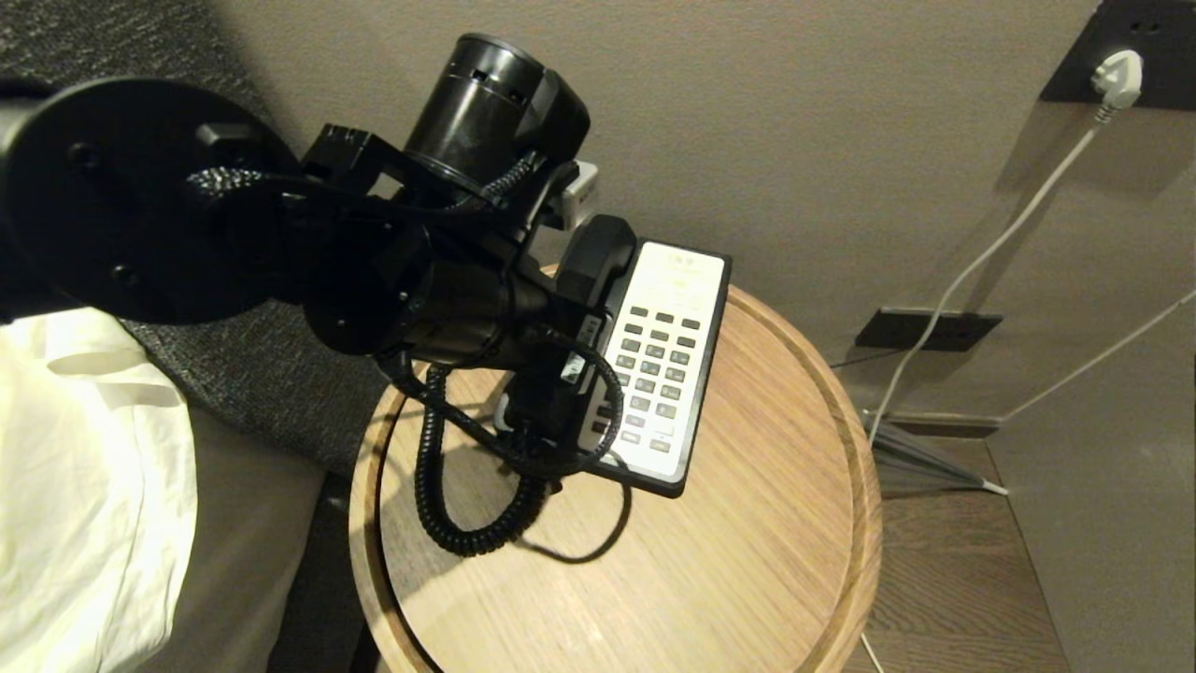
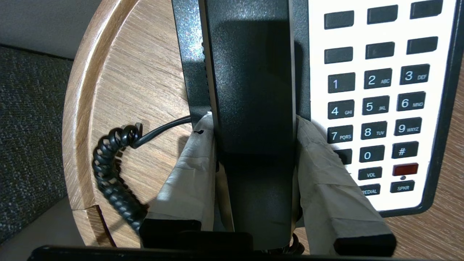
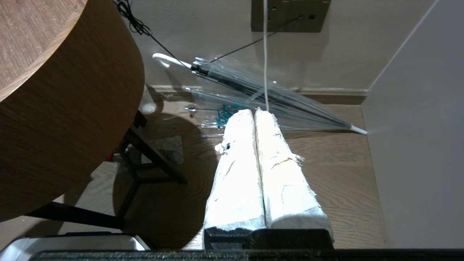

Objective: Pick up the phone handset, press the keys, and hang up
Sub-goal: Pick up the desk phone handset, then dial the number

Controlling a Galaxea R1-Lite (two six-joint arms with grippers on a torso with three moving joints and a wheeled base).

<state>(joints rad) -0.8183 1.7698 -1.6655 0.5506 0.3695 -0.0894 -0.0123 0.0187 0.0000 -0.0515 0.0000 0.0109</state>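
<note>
The black phone handset [image 1: 598, 257] lies in its cradle along the left side of the phone base [image 1: 696, 425], on a round wooden table [image 1: 747, 561]. The grey keys [image 1: 659, 369] sit in the white faceplate to its right. My left arm reaches over the table from the left and hides the handset's near half in the head view. In the left wrist view my left gripper [image 2: 253, 121] is shut on the phone handset [image 2: 253, 72], one taped finger pressed against each side. The keys [image 2: 377, 105] lie just beside it. My right gripper [image 3: 255, 112] hangs shut and empty above the floor beside the table.
The coiled cord [image 1: 439, 505] loops over the table's left part, inside its raised rim [image 1: 864, 486]. A white pillow [image 1: 84, 486] and grey upholstery [image 1: 252, 374] lie to the left. A white plug [image 1: 1119, 75] and cable hang on the wall at right; a clear umbrella [image 3: 261, 94] lies on the floor.
</note>
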